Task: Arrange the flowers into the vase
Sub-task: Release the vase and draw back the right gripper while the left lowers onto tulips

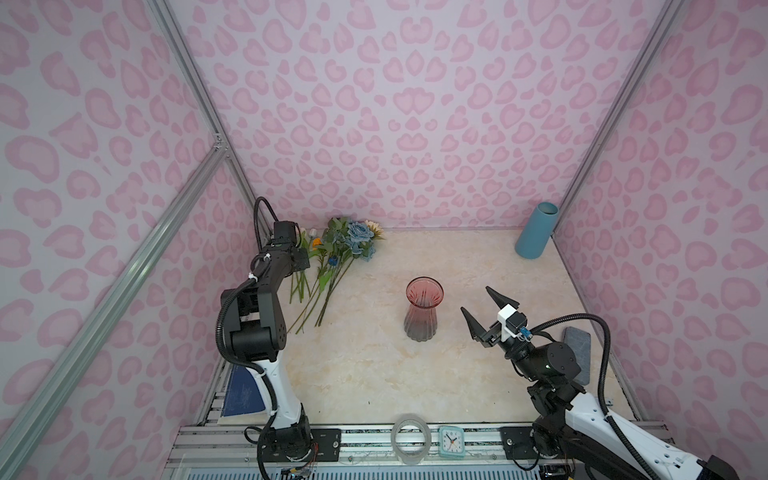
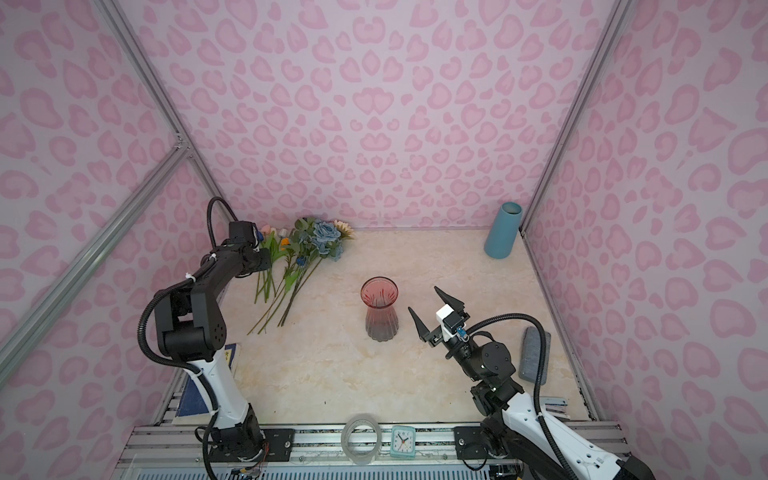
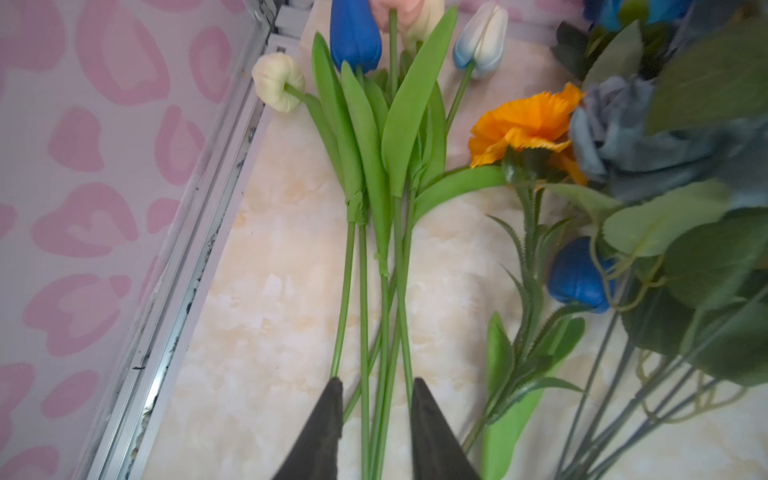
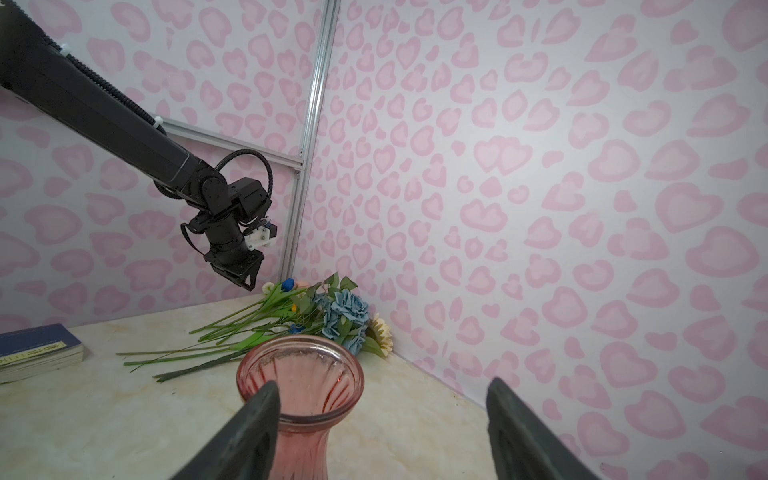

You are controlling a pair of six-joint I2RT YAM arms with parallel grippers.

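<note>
- Lying flat on the table, the flowers are seen at the far left corner, well apart from the pink vase.
- Only bare ribbed glass is seen inside it.
- Tulip stems are below the left gripper, which is partly open and holds nothing.
- The right gripper is held spread beside the vase.

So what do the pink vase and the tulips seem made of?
Pink vase: likely tinted glass, glossy, ribbed, see-through, fading pink to grey. Tulips: probably moulded plastic or latex, smooth matte heads, uniform green stems.
</note>
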